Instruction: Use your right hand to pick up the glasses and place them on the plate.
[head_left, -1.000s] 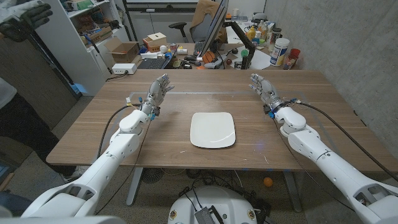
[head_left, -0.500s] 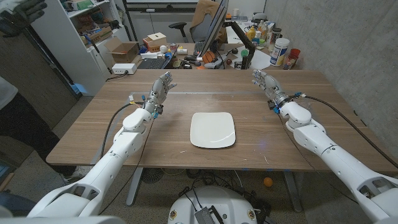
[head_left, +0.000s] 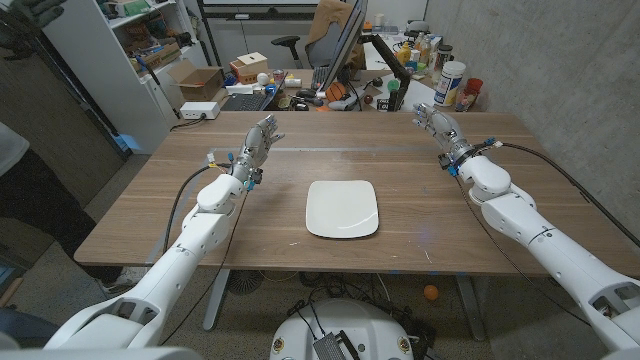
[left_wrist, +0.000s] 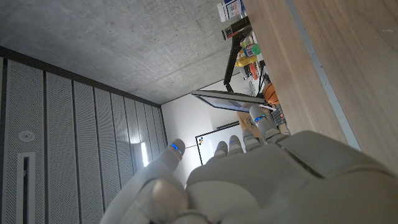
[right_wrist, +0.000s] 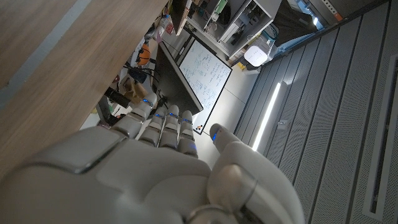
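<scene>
A cluttered workshop behind a wooden surface (head_left: 250, 215).
Grey concrete wall (head_left: 560, 60) at right; white shelving (head_left: 130, 50) at left; a monitor (head_left: 345, 40), cardboard boxes (head_left: 200, 80) and an office chair (head_left: 290, 45) crowd the far side.

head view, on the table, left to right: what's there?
left hand → plate → right hand. No glasses visible on the table.
</scene>
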